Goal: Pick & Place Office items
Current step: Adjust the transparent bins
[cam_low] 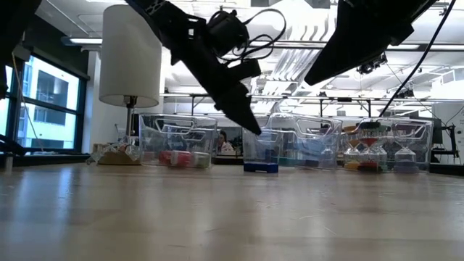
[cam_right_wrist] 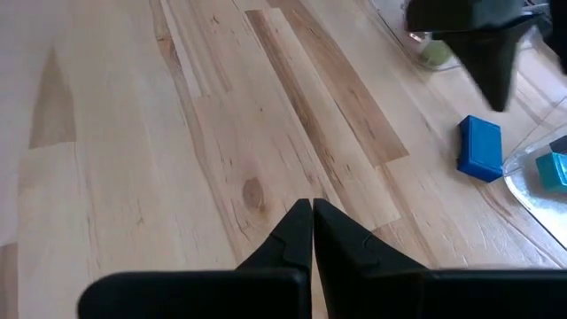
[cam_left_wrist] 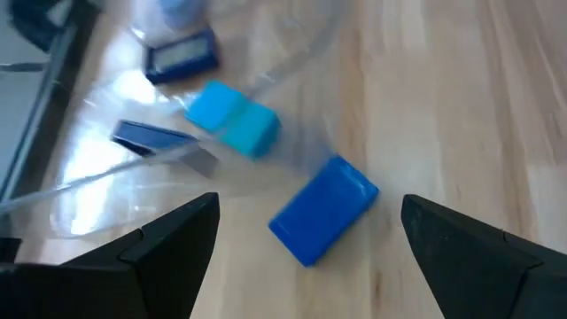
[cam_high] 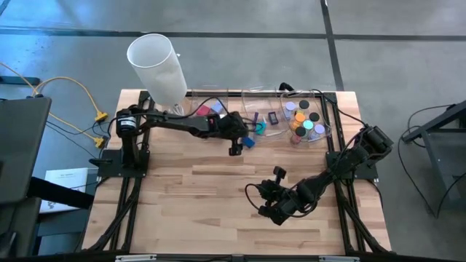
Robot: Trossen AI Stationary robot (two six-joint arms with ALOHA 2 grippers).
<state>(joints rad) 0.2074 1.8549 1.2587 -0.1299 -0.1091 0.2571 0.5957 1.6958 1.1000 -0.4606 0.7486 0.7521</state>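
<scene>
A blue block [cam_left_wrist: 323, 210] lies flat on the table just outside the middle clear bin [cam_high: 263, 122]; it also shows in the low view [cam_low: 261, 167] and the high view [cam_high: 249, 143]. My left gripper [cam_left_wrist: 308, 206] hangs open above it, one finger on either side, touching nothing; it shows too from above [cam_high: 238, 145]. Inside the middle bin lie a teal piece [cam_left_wrist: 232, 118] and dark blue flat rectangles [cam_left_wrist: 182, 55]. A red and a light blue-violet block lie in the left bin, sand timers in the right one. My right gripper [cam_right_wrist: 312, 206] is shut over bare table near the middle [cam_high: 277, 175].
The tall white cylinder [cam_high: 156, 67] stands at the far left corner of the table. Three clear bins line the far edge. Bare wooden table [cam_high: 189, 204] stretches across the near half. Cables and yellow wires [cam_high: 80, 109] lie off the table's left side.
</scene>
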